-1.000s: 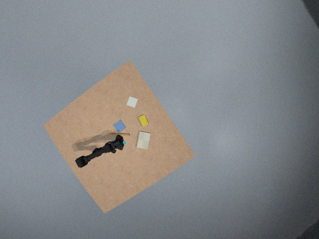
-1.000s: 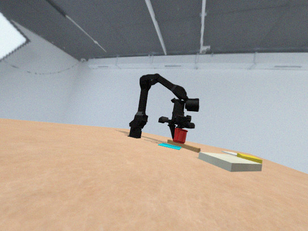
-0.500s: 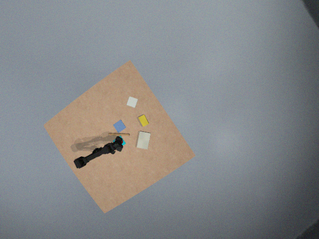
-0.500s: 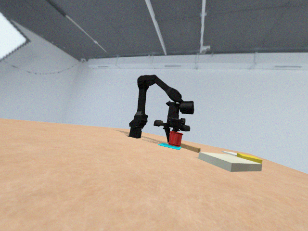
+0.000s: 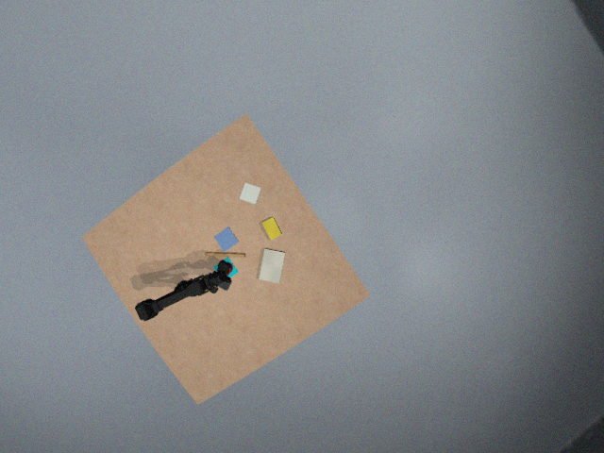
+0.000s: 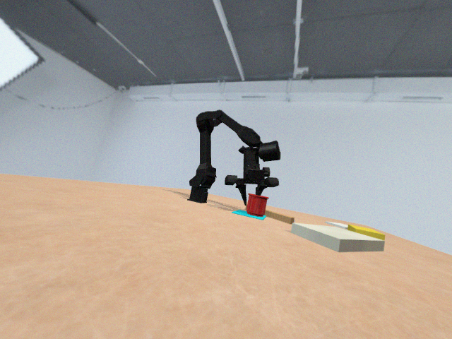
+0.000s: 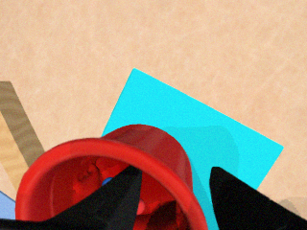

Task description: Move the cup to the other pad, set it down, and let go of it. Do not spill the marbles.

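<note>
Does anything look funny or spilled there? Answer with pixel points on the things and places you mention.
Nothing looks spilled: blue and pink marbles [image 7: 141, 207] show inside the red cup [image 6: 256, 205] [image 7: 160, 139]. The cup is a bit off to one side of the flat cyan square pad [image 5: 234, 272] [image 6: 239, 212] [image 7: 158, 103], which looks even. Nothing looks broken.

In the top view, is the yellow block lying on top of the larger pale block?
No, the yellow block lies apart from the pale block, with table between them.
</note>
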